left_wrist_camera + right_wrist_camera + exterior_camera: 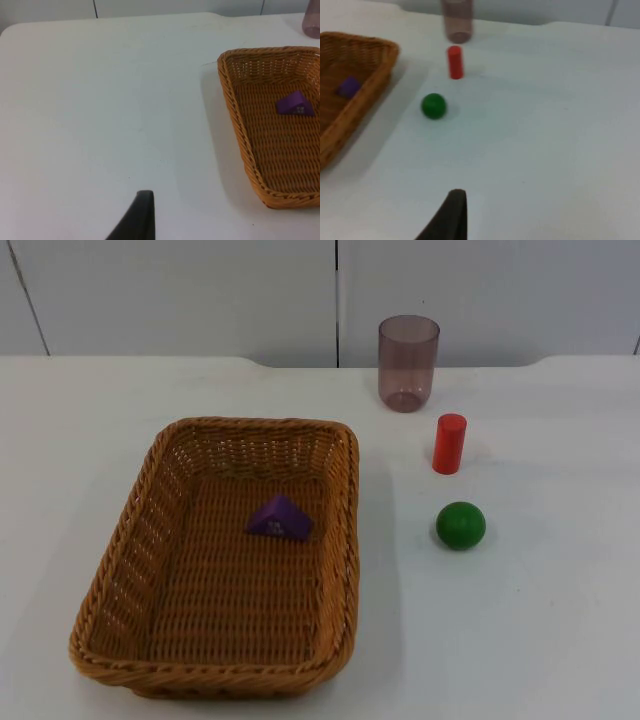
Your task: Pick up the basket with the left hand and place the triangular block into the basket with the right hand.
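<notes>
A brown wicker basket [130, 570] sits flat on the white table [540, 620], on the left half of the scene, with its long side running from near to far. Inside it lies the purple triangular block [279, 518], resting on the woven floor toward the far right part of the basket, apart from the walls.

To the right of the basket, three other things stand in a loose line from far to near. A tinted see-through cup [408, 363] stands upright close to the grey wall [180, 295]. A red cylinder [449, 443] stands upright just nearer than the cup. A green ball [460, 525] rests on the table nearer again, well apart from the basket's right rim.

The left gripper [136, 220] hangs over bare table to the left of the basket, with one black fingertip visible. The right gripper [449, 216] hangs over bare table to the right and nearer than the ball, likewise showing one dark fingertip. Whether either pair of jaws is wide or narrow cannot be told. Neither gripper touches anything.
</notes>
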Controlling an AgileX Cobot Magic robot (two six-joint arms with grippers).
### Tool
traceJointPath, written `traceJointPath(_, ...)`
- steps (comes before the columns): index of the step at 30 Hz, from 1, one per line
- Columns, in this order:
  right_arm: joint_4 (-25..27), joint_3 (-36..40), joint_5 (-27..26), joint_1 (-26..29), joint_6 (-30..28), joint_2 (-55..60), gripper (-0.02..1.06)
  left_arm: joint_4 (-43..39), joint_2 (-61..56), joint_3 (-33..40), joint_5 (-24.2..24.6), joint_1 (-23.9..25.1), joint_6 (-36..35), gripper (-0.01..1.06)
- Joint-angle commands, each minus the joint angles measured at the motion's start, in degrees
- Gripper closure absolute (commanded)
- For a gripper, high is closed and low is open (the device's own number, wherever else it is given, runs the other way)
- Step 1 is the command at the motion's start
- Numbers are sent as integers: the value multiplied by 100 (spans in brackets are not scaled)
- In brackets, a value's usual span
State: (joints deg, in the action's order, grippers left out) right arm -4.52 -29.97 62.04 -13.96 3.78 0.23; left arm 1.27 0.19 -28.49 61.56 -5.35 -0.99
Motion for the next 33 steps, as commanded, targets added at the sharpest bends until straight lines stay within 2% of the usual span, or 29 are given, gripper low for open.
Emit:
traceJointPath(1,27,32,-20,383,-2,-23,-1,-26,-19,24,1,17,-34,0)
traceJointPath(7,27,32,-20,1001,-2,-23,-1,-26,-19,24,1,17,-34,0)
traceJointPath(11,27,32,-20,1215,-2,-23,-1,-26,-19,24,1,17,-34,0)
traceJointPath(21,38,32,-20,1224,-2,-23,-1,-25,-19,24,1,29,-34,0)
traceJointPath(30,38,32,-20,1224,11,-23,-1,-25,-19,24,1,834,-34,0)
traceJointPath(33,38,32,-20,1224,11,-23,-1,-25,-19,24,1,956,-34,0)
